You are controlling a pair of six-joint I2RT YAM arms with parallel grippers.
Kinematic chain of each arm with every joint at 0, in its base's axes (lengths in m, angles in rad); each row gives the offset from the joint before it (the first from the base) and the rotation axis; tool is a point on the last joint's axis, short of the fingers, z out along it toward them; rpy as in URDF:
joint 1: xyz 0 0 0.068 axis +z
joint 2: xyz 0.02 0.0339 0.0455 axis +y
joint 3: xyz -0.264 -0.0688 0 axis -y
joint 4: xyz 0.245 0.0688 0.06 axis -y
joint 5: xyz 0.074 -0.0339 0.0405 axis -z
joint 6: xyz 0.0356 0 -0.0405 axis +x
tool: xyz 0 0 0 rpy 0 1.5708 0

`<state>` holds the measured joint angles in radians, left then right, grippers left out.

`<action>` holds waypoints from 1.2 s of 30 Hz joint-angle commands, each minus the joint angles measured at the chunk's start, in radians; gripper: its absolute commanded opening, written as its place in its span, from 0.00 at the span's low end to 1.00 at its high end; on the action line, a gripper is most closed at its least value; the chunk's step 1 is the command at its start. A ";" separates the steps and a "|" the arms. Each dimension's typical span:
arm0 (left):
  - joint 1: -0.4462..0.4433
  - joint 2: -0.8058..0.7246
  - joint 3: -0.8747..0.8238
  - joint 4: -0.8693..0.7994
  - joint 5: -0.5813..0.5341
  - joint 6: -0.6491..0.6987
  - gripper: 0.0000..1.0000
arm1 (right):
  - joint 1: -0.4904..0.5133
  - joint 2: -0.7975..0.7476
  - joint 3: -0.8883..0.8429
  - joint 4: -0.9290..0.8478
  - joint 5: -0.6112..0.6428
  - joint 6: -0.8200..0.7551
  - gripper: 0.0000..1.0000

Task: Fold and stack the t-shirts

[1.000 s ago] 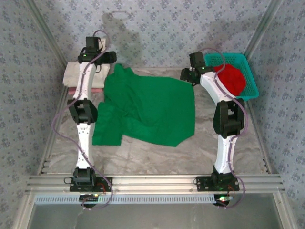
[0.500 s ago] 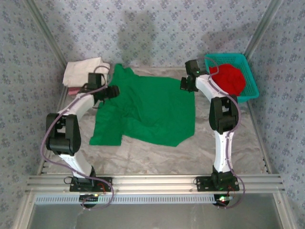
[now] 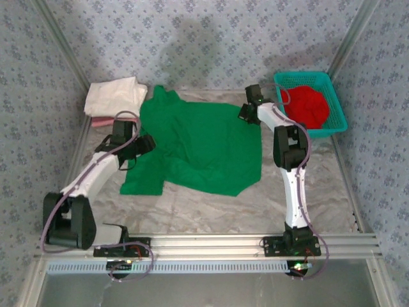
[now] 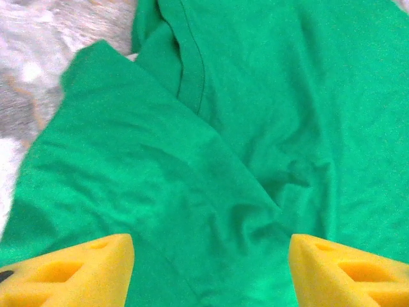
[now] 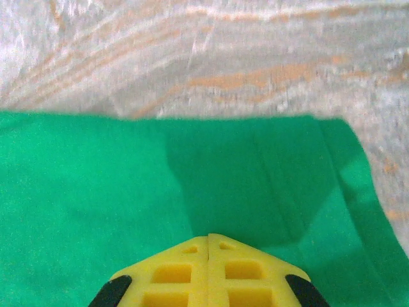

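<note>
Green t-shirt (image 3: 204, 144) lies spread and rumpled across the bench (image 3: 211, 211), not yet folded. My left fingers (image 4: 70, 272) hang apart over its left side, above a doubled-over sleeve. My right fingers (image 5: 192, 278) are pressed together over its far right corner, and I cannot tell whether any hem is caught between them. Just off its far left corner a cream-white t-shirt (image 3: 115, 94) sits folded on a pink t-shirt (image 3: 101, 121). Beyond its far right corner a red t-shirt (image 3: 308, 105) lies heaped in the teal basket (image 3: 337, 115).

The risk, as I judge it: closing my left fingers on the doubled layers would pinch both and drag the fold crooked. An empty right pinch would let that corner slip. No brand, label or writing is readable anywhere.
</note>
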<state>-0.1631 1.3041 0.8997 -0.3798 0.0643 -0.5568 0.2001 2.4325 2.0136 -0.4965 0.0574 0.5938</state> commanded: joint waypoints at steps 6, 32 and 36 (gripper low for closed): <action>0.025 -0.245 -0.140 -0.429 -0.046 -0.134 0.66 | -0.061 0.135 0.257 -0.039 0.092 0.083 0.00; 0.392 -0.078 -0.337 -0.061 0.118 -0.088 0.51 | 0.314 -1.186 -1.246 0.482 -0.036 -0.140 0.22; 0.391 -0.072 -0.327 -0.046 0.154 -0.065 0.33 | 0.357 -1.358 -1.435 0.417 0.053 -0.047 0.22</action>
<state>0.2245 1.2270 0.5419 -0.4622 0.1692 -0.6571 0.5358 1.1965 0.6498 -0.0685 0.0139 0.4847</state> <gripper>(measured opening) 0.358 0.222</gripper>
